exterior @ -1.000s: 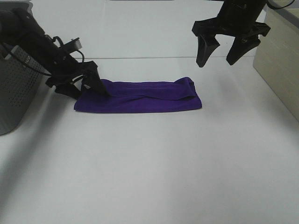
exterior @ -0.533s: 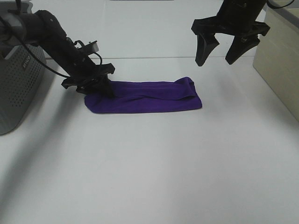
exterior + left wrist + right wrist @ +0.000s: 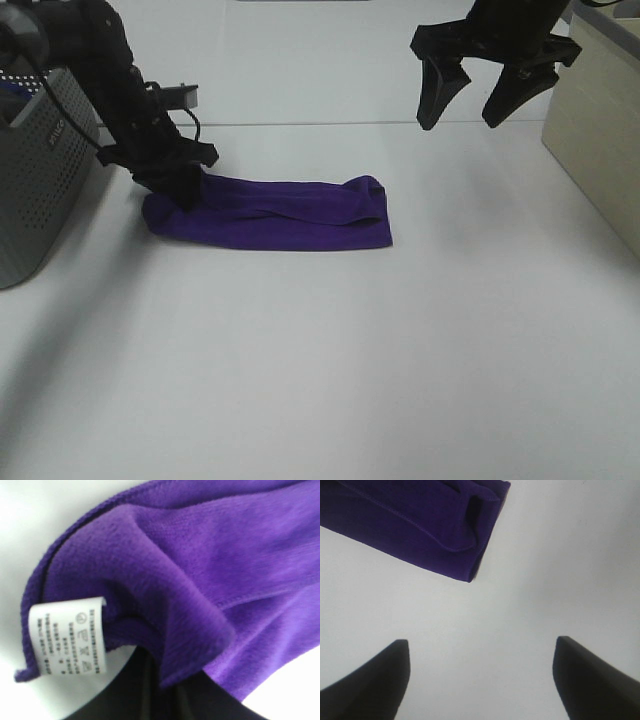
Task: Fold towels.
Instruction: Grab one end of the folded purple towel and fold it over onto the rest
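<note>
Your left gripper (image 3: 186, 186) is down at the white table (image 3: 330, 360), pinching the left end of the deep purple towel (image 3: 275, 212); the cloth bunches up a little where the jaws press on it. In the left wrist view the towel (image 3: 210, 550) fills almost the whole picture, its hem wraps over a dark finger (image 3: 150, 695), and the small white tag (image 3: 67, 636) hangs from the edge just beside that finger; its print is too small to read. The towel lies flat on the table as a long, narrow folded band running left to right in the high view; its left end is near the grey basket (image 3: 45, 180) but does not touch it, and its right end sits about mid-table with the layers slightly open at the fold. Your right gripper (image 3: 458, 121) hangs in the air with its jaws spread wide, holding nothing, behind and to the right of the towel's right end and well apart from it; a beige box (image 3: 595, 130) stands at the table's right edge. The right wrist view shows both fingers (image 3: 367, 680) apart over bare table, with the towel's end (image 3: 420, 525) beyond them.
</note>
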Robot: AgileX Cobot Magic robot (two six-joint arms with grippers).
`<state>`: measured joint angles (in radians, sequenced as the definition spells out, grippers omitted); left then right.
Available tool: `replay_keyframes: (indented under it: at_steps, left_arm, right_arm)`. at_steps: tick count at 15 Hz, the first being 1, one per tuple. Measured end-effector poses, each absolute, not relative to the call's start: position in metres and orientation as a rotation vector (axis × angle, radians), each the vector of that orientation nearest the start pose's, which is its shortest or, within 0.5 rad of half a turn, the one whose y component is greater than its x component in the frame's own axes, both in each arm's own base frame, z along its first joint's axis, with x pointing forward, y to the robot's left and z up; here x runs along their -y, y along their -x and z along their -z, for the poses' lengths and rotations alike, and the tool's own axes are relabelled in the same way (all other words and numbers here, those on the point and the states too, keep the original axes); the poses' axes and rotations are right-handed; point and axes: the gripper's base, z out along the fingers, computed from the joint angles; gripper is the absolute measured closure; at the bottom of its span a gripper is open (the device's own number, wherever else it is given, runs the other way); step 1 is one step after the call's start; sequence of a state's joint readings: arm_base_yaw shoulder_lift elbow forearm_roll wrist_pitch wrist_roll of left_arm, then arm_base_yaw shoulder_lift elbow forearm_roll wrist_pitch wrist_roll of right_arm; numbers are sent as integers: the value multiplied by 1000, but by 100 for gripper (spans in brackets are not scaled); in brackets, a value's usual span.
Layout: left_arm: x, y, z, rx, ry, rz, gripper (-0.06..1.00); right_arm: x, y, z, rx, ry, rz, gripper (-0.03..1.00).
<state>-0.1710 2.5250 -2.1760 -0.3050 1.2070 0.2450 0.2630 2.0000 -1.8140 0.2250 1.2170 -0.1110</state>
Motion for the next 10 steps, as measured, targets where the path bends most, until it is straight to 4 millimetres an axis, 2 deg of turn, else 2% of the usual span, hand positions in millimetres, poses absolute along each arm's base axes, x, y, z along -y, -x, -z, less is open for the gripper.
replay_keyframes:
  at_steps: [2,3,4,5,7,10]
  left_arm:
    - [115,-498,-154,-2891,-517,432,91]
    - [123,-498,-167,-2844,-560,456,91]
    - [145,-495,-176,-2790,-646,495,91]
    - [171,-489,-176,-2764,-727,520,91]
    - [203,-479,-166,-2764,-815,545,91]
    - [232,-475,-150,-2758,-803,555,91]
  right_arm:
    - [-129,-405,-283,-2827,463,-350,19]
    - [-128,-403,-287,-2819,463,-350,19]
    - [-128,-401,-293,-2806,462,-358,19]
    - [-128,-398,-300,-2789,460,-360,19]
    - [-126,-393,-312,-2760,460,-361,19]
    - [-123,-383,-333,-2709,460,-363,19]
